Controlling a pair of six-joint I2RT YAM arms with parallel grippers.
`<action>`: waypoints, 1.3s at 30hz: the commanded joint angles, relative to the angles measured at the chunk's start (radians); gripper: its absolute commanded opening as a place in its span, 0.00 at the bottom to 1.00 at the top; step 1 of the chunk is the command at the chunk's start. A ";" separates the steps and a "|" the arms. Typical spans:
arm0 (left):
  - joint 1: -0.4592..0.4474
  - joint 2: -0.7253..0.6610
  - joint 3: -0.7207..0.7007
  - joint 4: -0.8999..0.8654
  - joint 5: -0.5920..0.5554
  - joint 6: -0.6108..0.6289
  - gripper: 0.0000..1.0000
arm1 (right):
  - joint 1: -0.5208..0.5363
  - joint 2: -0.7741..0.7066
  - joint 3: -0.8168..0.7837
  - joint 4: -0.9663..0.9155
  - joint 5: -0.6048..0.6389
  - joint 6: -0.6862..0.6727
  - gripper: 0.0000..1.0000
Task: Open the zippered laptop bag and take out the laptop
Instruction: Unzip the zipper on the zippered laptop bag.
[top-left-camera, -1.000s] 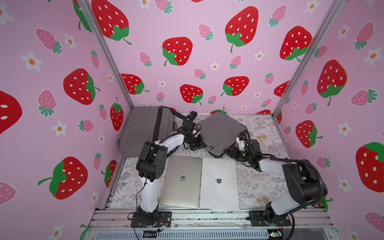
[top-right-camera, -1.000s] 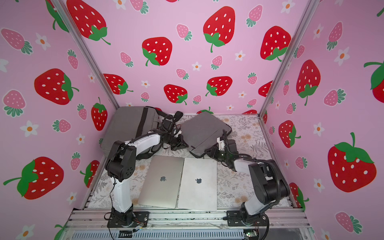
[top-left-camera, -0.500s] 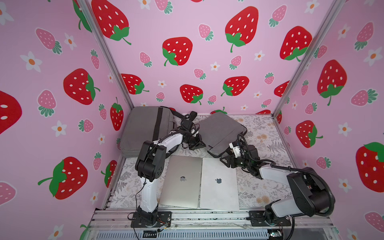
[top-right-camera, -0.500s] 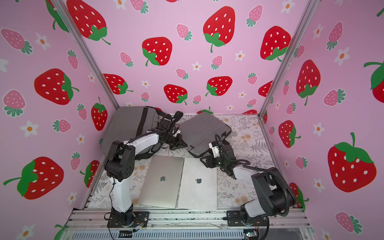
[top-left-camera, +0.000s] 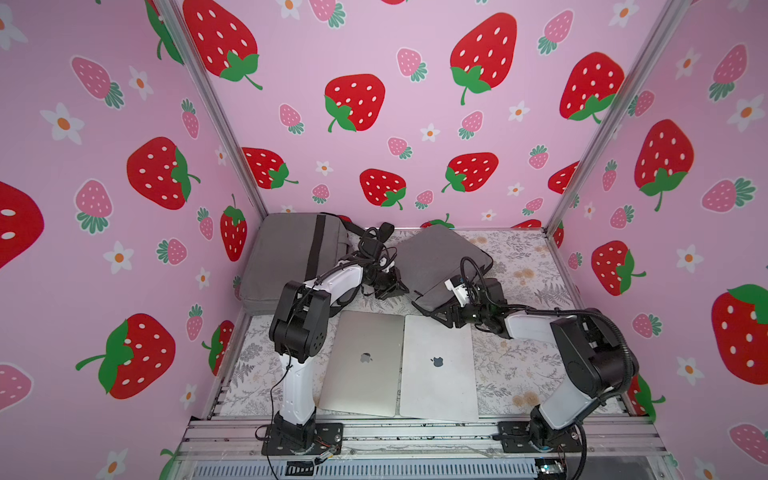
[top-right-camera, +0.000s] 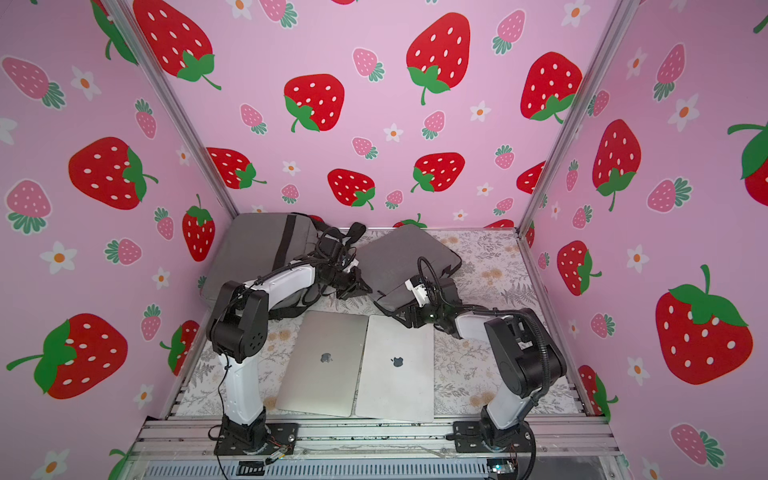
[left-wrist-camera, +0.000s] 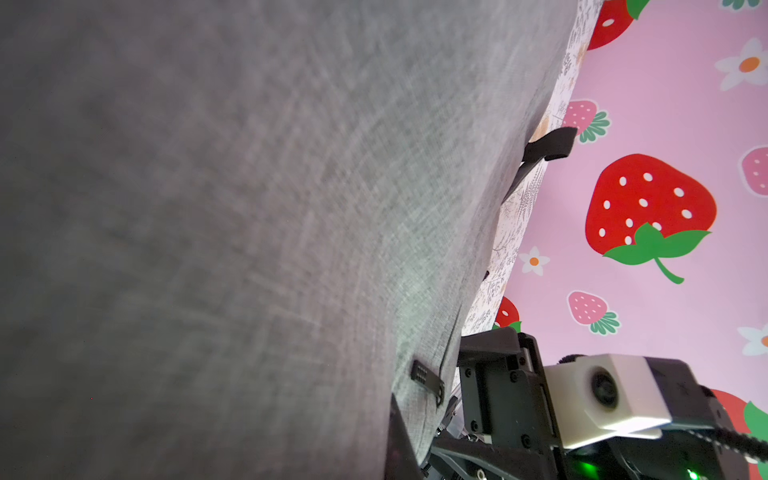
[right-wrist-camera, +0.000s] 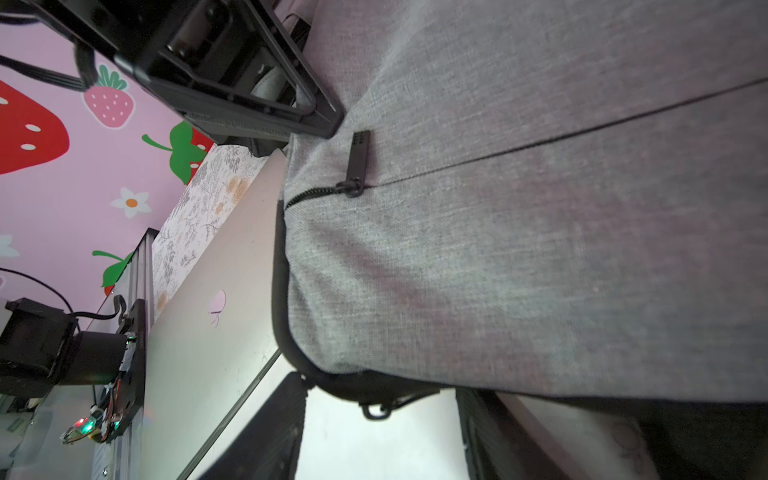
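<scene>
I have the small grey fabric laptop bag (top-left-camera: 436, 257) lying tilted at the back middle of the floral-cloth table (top-left-camera: 519, 353). Its near corner reaches to the far edge of the paler silver laptop (top-left-camera: 436, 361). That laptop lies flat and closed beside a darker silver laptop (top-left-camera: 365, 361), edge to edge at the front of the table.

My left gripper (top-left-camera: 397, 287) is clenched, its tips against the bag's left edge. I cannot tell whether any fabric is pinched between them, because the left wrist view is almost all grey weave.

My right gripper (top-left-camera: 436, 316) sits low at the bag's near corner with its jaws apart. In the right wrist view its two dark fingers (right-wrist-camera: 278, 432) stand on either side of that corner, gripping nothing, and pale laptop shows between them. A black zipper tab (right-wrist-camera: 360, 160) lies flat on the fabric just above the corner. A small black ring (right-wrist-camera: 376, 409) hangs from the bag's dark edge.

A larger grey bag with a dark strap (top-left-camera: 286, 257) rests in the far left corner.
</scene>
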 joint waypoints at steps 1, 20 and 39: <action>-0.008 -0.041 0.062 -0.015 0.094 0.024 0.00 | 0.002 0.016 0.028 -0.004 -0.105 -0.051 0.60; 0.003 -0.041 0.079 -0.030 0.096 0.030 0.00 | -0.002 -0.020 -0.003 0.015 -0.172 -0.024 0.48; 0.005 -0.041 0.085 -0.038 0.094 0.034 0.00 | -0.028 -0.065 -0.024 -0.001 -0.184 -0.003 0.35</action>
